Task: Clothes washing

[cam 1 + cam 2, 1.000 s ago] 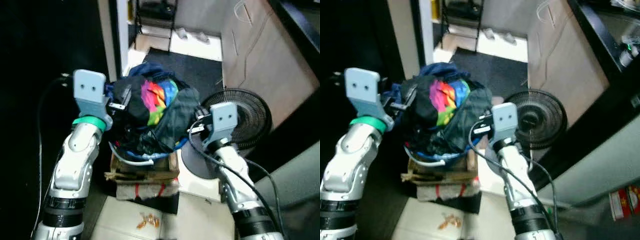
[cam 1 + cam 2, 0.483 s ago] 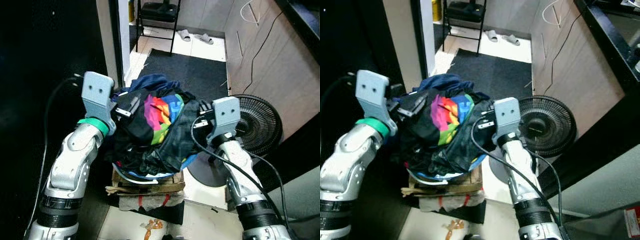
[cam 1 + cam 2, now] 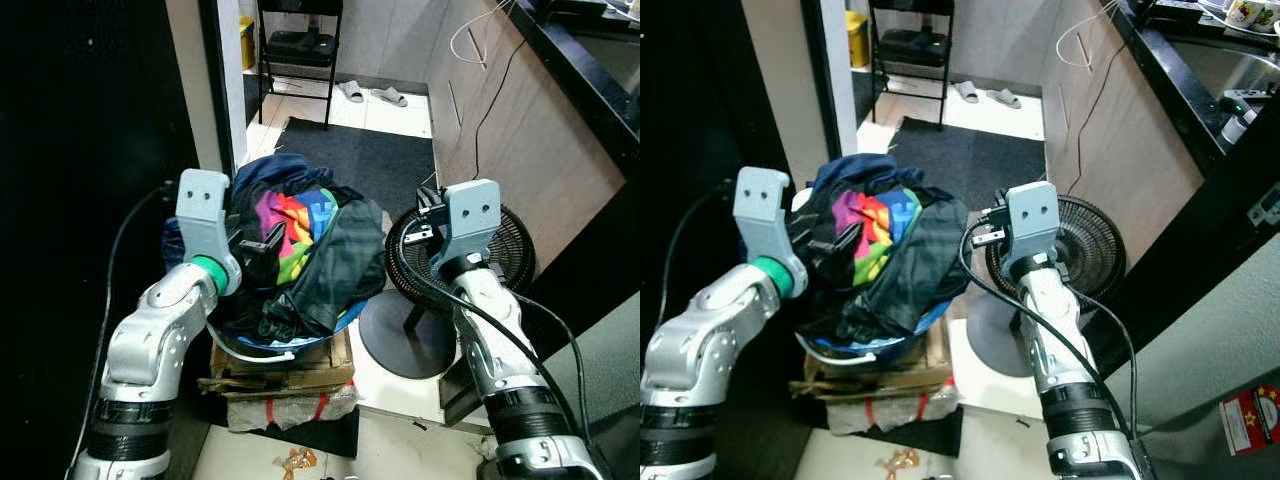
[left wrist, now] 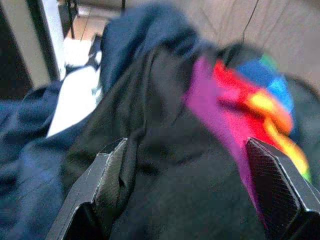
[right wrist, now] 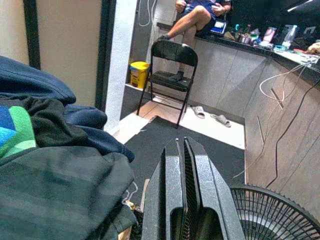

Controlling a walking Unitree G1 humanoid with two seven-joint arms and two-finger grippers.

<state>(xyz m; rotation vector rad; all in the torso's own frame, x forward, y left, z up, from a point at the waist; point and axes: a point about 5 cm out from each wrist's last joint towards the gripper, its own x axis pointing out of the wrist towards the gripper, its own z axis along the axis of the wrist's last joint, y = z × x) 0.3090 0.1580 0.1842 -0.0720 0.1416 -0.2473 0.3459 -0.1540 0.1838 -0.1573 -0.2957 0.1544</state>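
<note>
Both pincers are held at a heaped basin of clothes, one on each side.

The left pincer (image 4: pixel 185 185) is spread wide, its black fingers (image 4: pixel 107 175) pressed against the dark heap of clothes (image 3: pixel 300 255), in which a rainbow-coloured garment (image 3: pixel 290 225) and navy cloth are seen. The right pincer (image 5: pixel 183 200) is closed with nothing between its fingers, just beside the heap's right edge and above a black round floor fan (image 3: pixel 505 250). The clothes are piled in a blue plastic basin (image 3: pixel 255 345), which is set on a stack of flattened cardboard (image 3: pixel 285 375) on the floor. Beyond, a dark rug (image 3: pixel 365 160), a black folding chair (image 5: pixel 170 60) and a seated person's legs (image 5: pixel 192 17) are seen.
</note>
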